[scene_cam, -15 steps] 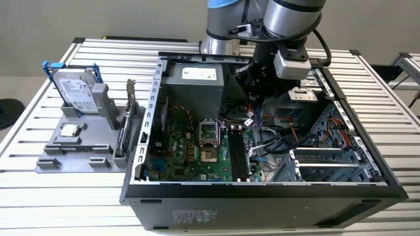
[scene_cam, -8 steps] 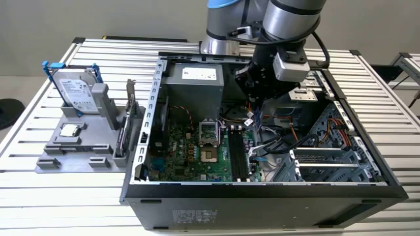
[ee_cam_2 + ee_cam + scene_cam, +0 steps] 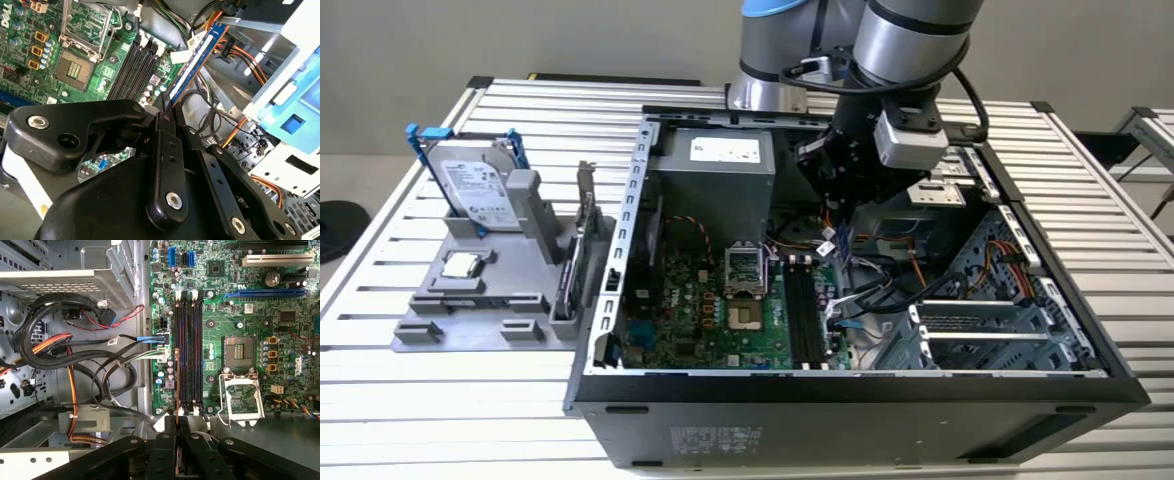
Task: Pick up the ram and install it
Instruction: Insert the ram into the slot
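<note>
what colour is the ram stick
The ram is blue with a white strip; clearest in the second wrist view.

The hand (image 3: pixel 176 440) pinches the ram (image 3: pixel 178 385), seen edge-on as a thin line running parallel to the black slots (image 3: pixel 189 350) on the green board (image 3: pixel 250 315). Taking the hand as six o'clock of the slots, the bare socket (image 3: pixel 239 349) lies at three o'clock, and bundled cables (image 3: pixel 75 357) at nine.

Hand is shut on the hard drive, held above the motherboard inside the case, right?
No: the second wrist view shows the hand shut on the ram instead. It is held above the motherboard inside the case.
</note>
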Robot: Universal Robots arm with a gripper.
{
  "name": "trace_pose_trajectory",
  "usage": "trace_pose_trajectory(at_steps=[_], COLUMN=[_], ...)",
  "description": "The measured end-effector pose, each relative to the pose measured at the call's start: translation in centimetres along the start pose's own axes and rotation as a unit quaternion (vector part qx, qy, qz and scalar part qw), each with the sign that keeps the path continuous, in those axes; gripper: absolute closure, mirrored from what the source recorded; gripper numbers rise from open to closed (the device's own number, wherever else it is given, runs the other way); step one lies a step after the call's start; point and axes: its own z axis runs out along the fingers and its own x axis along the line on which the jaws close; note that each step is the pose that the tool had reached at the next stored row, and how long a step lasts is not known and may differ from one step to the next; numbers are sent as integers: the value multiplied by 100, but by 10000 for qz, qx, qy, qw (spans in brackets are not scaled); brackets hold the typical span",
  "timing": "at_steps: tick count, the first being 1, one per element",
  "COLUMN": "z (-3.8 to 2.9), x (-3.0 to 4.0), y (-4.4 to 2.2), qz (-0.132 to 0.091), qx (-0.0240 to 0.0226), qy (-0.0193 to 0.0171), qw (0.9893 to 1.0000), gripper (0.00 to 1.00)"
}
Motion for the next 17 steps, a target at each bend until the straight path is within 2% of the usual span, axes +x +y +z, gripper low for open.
trace_pose_trajectory(at_steps=[10,17], z=[8,53], x=[2,5], y=[1,21], qz=[0,0], qx=[1,0], qy=[0,0], qw=[10000,10000], gripper=[100,100])
